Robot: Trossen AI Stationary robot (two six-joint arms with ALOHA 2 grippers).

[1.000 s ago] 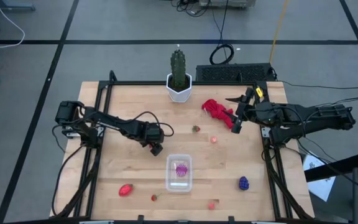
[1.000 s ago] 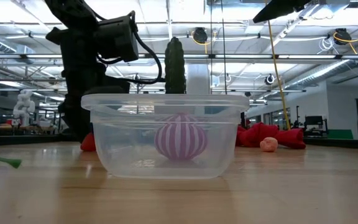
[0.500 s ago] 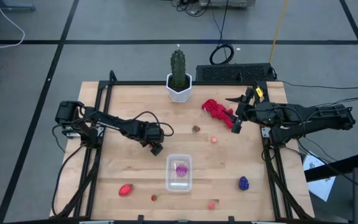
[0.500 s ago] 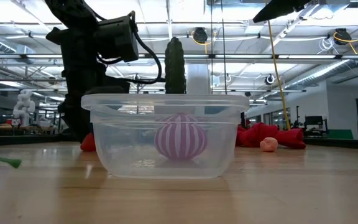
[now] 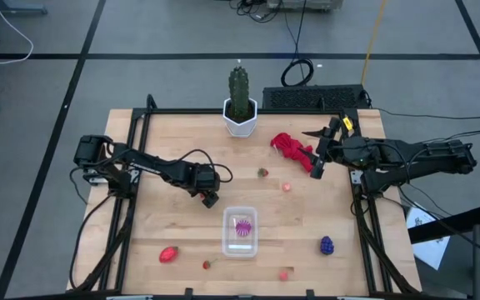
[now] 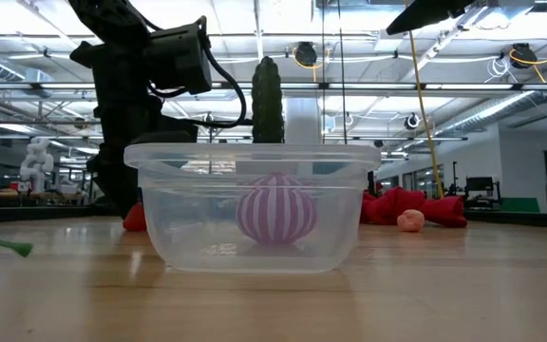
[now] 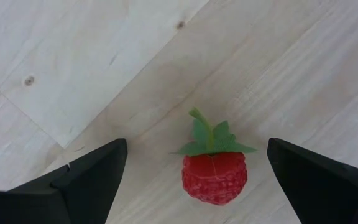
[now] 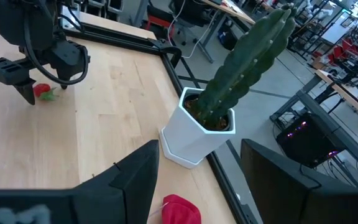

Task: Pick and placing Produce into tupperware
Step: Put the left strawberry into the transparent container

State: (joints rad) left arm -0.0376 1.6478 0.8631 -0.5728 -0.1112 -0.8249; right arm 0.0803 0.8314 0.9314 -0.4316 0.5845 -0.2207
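From above, the clear rectangular tupperware sits at the front middle of the wooden table, a magenta striped ball inside. The low view shows its smooth rounded walls. The left gripper stands spread wide around a bumpy red berry. The right gripper holds nothing, half open.

The tupperware is clear plastic and holds a magenta round piece with pale pink stripes. A red raspberry has green leaves. The grape bunch is dark purple, the strawberry red. The cloth is bright red, the cactus green, its hexagonal pot white. The table is pale wood.
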